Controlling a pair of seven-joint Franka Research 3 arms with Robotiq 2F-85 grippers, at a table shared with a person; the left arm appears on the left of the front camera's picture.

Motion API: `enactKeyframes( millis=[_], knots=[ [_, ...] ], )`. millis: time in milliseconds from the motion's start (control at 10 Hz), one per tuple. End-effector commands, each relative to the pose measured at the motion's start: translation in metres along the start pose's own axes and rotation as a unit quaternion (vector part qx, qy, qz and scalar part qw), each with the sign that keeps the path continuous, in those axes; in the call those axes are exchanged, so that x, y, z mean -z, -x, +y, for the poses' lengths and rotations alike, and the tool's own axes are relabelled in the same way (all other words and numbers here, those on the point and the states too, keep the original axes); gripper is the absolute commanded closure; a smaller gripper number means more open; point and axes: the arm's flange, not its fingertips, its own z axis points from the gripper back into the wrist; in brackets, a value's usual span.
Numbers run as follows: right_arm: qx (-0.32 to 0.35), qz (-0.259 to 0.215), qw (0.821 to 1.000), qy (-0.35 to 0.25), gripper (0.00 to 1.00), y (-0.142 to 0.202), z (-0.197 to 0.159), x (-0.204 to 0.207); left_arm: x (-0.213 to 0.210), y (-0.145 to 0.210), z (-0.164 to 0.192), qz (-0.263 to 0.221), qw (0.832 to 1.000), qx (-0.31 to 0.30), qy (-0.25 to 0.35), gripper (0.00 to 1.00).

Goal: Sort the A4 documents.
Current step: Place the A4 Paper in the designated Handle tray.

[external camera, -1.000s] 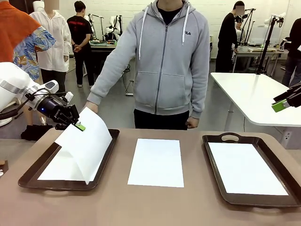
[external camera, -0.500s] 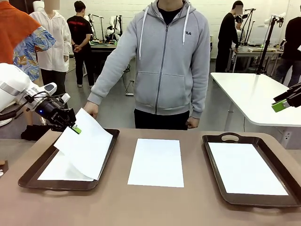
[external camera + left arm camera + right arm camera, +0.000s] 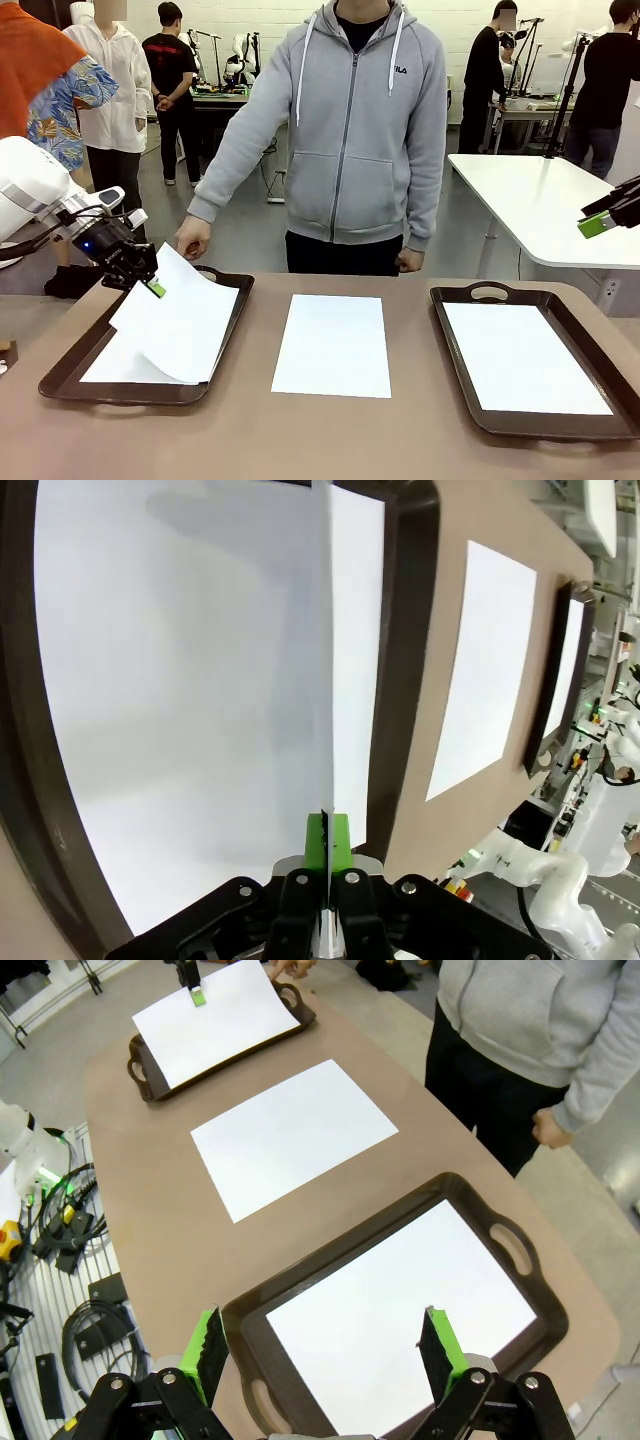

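My left gripper point(image 3: 152, 286) is shut on the middle of an edge of a white A4 document point(image 3: 187, 322) that slopes low over the left brown tray point(image 3: 62, 381). Another sheet point(image 3: 112, 363) lies flat in that tray beneath it. In the left wrist view the held sheet point(image 3: 325, 670) runs edge-on from between the green pads point(image 3: 338, 842). A third sheet point(image 3: 333, 344) lies on the table's middle. The right tray point(image 3: 455, 380) holds one more sheet point(image 3: 524, 358). My right gripper point(image 3: 325, 1348) hangs open high above the right tray point(image 3: 250, 1320), with nothing between its fingers.
A person in a grey hoodie stands at the far edge, one hand point(image 3: 191, 238) close to the left tray's far handle. The table top point(image 3: 330, 440) is brown. A white table point(image 3: 540, 205) stands behind on the right.
My left gripper has drawn left and down, and the held sheet has sunk from a steep slope to nearly flat over the left tray. The right gripper has stayed still.
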Motion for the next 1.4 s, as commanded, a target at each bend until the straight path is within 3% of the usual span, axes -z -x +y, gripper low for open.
enactKeyframes(
  millis=[0,800,900,1000,1100,1200,1300],
  knots=[
    [0.001,-0.002,1.000,-0.002,0.00,0.000,0.000,0.000,0.001,-0.002,-0.003,0.011,0.999,-0.006,-0.038,0.99],
    [0.001,-0.002,1.000,-0.002,0.00,0.000,0.000,0.000,0.011,-0.009,0.003,0.032,0.994,-0.028,-0.097,0.99],
    [0.001,-0.002,1.000,-0.002,0.00,0.000,0.000,0.000,0.011,-0.009,0.001,0.031,0.994,-0.029,-0.103,0.79],
    [0.001,-0.002,1.000,-0.002,0.00,0.000,0.000,0.000,0.010,-0.009,0.002,0.032,0.993,-0.028,-0.110,0.79],
    [0.001,-0.002,1.000,-0.002,0.00,0.000,0.000,0.000,0.008,-0.009,0.002,0.035,0.992,-0.028,-0.115,0.59],
    [0.001,-0.002,1.000,-0.002,0.00,0.000,0.000,0.000,0.007,-0.009,0.002,0.034,0.993,-0.028,-0.112,0.77],
    [0.001,-0.002,1.000,-0.002,0.00,0.000,0.000,0.000,0.006,-0.009,0.002,0.031,0.993,-0.030,-0.111,0.39]
  ],
)
